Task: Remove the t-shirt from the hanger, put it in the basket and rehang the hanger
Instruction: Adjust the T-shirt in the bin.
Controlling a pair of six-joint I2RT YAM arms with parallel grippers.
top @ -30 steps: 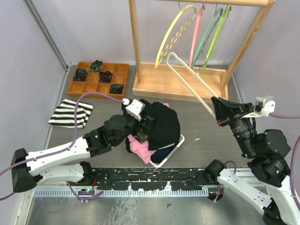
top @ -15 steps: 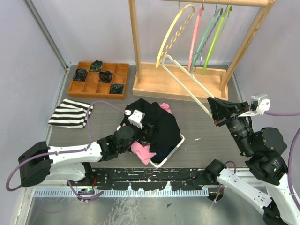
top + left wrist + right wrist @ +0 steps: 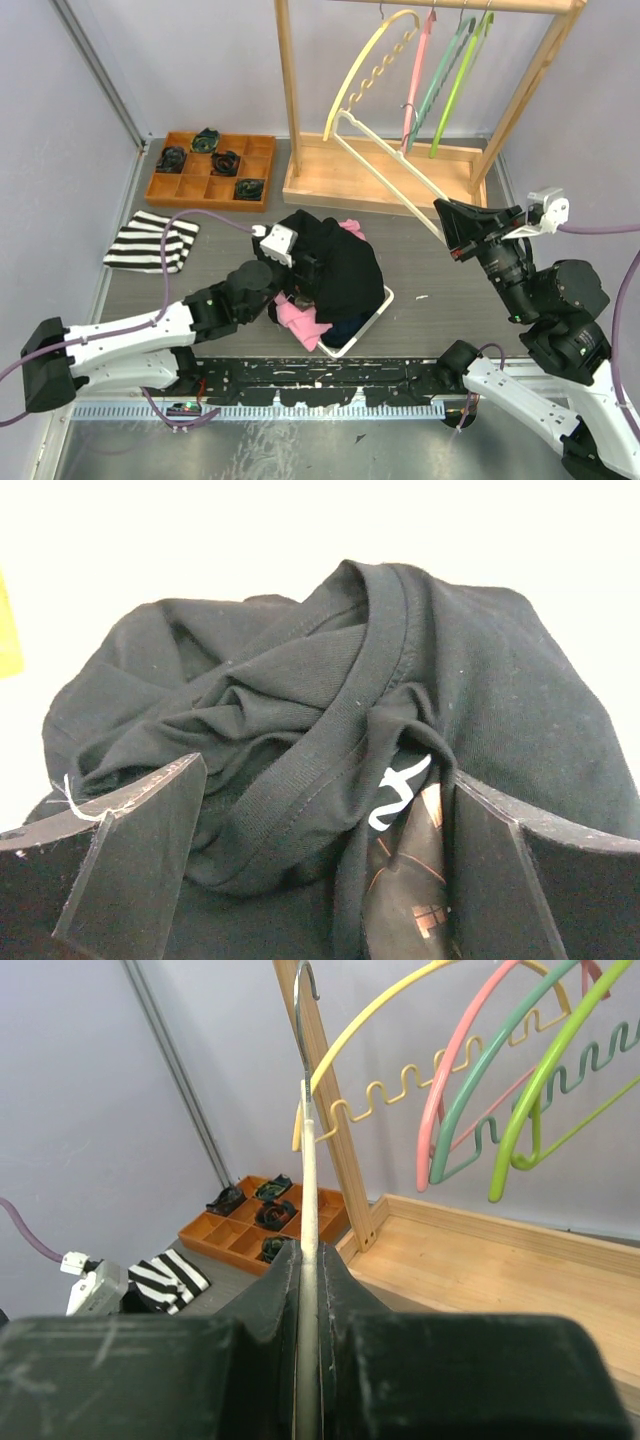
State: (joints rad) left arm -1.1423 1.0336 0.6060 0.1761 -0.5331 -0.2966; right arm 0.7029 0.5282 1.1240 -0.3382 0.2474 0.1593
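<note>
Now the bare hanger [image 3: 308,1160], clenched in the right jaws, has swung toward the rack [image 3: 290,90] at twelve o'clock; left jaws hang released over the freed t-shirt [image 3: 335,260]

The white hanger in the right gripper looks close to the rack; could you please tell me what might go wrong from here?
1. The right gripper pinches the white hanger near one end, so the long free part could twist or slip.
2. Its hook sits near the yellow hanger and the rack post; a swing could knock them.
3. The open left gripper straddles folds of the black t-shirt and might snag it, dragging it off the basket.
</note>
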